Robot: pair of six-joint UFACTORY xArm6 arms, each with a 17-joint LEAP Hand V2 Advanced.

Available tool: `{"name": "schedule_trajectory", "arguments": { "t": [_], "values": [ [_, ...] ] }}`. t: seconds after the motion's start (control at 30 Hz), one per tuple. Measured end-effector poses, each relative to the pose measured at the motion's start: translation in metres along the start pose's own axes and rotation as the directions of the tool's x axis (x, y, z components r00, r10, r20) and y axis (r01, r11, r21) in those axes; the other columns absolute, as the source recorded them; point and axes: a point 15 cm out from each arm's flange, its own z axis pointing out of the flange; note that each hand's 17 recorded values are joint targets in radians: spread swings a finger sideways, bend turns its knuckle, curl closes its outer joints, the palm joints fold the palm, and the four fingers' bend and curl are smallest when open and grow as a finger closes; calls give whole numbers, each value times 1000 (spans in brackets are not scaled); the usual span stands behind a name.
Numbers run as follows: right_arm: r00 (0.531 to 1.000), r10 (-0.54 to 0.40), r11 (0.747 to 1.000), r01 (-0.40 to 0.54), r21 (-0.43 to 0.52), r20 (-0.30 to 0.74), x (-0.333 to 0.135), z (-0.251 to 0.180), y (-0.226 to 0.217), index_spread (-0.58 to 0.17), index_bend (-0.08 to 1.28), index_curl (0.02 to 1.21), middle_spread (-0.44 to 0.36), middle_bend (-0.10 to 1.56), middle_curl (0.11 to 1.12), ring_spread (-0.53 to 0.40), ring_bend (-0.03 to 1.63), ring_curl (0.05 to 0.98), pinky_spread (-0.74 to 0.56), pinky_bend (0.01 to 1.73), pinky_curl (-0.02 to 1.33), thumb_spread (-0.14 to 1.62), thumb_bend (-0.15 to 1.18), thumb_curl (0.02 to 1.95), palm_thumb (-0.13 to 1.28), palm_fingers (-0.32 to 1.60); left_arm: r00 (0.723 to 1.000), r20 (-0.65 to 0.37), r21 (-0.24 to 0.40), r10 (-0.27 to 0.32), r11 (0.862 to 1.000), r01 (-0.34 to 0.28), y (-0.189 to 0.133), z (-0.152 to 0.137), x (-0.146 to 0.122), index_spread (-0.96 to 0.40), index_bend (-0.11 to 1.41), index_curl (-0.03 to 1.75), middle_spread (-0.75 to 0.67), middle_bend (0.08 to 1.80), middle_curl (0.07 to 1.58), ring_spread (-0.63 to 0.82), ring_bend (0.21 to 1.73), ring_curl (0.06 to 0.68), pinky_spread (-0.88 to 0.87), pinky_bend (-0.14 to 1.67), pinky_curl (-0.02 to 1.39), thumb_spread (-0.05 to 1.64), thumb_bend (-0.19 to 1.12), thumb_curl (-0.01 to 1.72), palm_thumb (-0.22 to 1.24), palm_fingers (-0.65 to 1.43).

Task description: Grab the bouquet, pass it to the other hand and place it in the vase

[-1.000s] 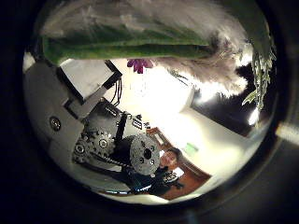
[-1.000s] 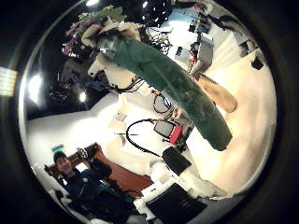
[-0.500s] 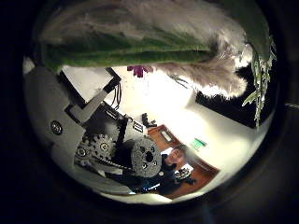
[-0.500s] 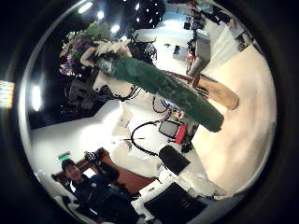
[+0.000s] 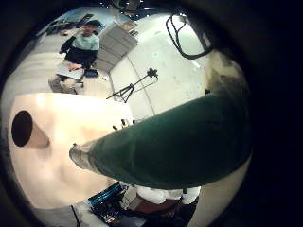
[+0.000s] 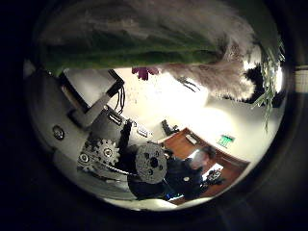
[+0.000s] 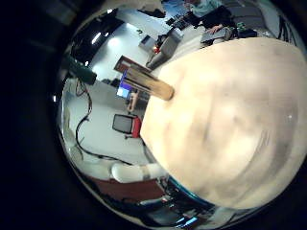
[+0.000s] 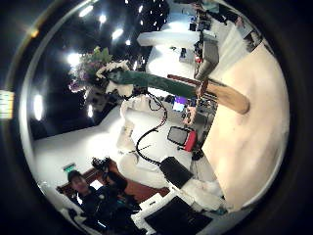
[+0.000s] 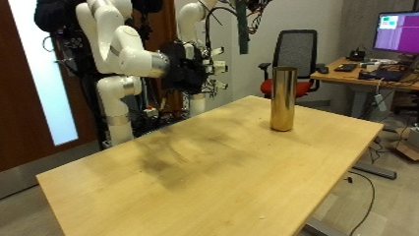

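Holding the bouquet (image 5: 175, 142) by its green wrap, the left robot hand (image 8: 121, 88) has its fingers closed round it, up in the air beyond the far edge of the surface (image 9: 197, 172). The flowers stick out past the hand. The right robot hand (image 9: 194, 71) hangs lower and nearer, apart from the bouquet and with nothing in front of its palm; I cannot tell whether its fingers are straight or curled.

The wrap looks smooth and tapered, so it could slide through a loose grasp at the pass. A release before the other hand closes would drop it.

The tall gold vase (image 9: 280, 98) stands alone near the far edge of the surface. It is narrow and could tip if the wrap strikes its rim. An office chair (image 9: 301, 49) stands behind it, clear of the path.
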Motion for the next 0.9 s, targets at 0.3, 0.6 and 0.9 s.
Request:
{"name": "schedule_trajectory", "arguments": {
  "t": [0.3, 0.6, 0.9],
  "values": [
    [1000, 15, 1000, -15, -6, 4, 3, 2, -2, -321, 143, 201, 199, 182, 283, 233, 427, 246, 453, 570, 306, 966, -28, 357, 527, -36, 997, 53, 113, 47, 992, -53, -8, -41, 5, -782, 367, 1497, -536, 1174, 1084, -392, 1567, 618, -525, 1321, 723, 127, -16, 967, 1193, 878],
    [1000, 23, 1000, -23, -15, 10, 5, 6, -5, -318, 145, 211, 190, 190, 291, 224, 426, 251, 447, 556, 299, 974, -28, 363, 549, -22, 989, 115, 223, 88, 968, -112, -21, -74, -4, -713, 325, 1583, -539, 1148, 1086, -396, 1544, 615, -532, 1292, 725, 122, -18, 972, 1193, 904],
    [1000, 26, 1000, -25, -18, 11, 6, 6, -9, -315, 145, 219, 181, 190, 299, 219, 432, 254, 443, 552, 297, 974, -28, 368, 563, -15, 987, 135, 268, 88, 956, -122, -31, -91, -29, -628, 266, 1639, -547, 1123, 1093, -400, 1523, 616, -540, 1267, 730, 130, -18, 971, 1196, 925]
  ]
}}
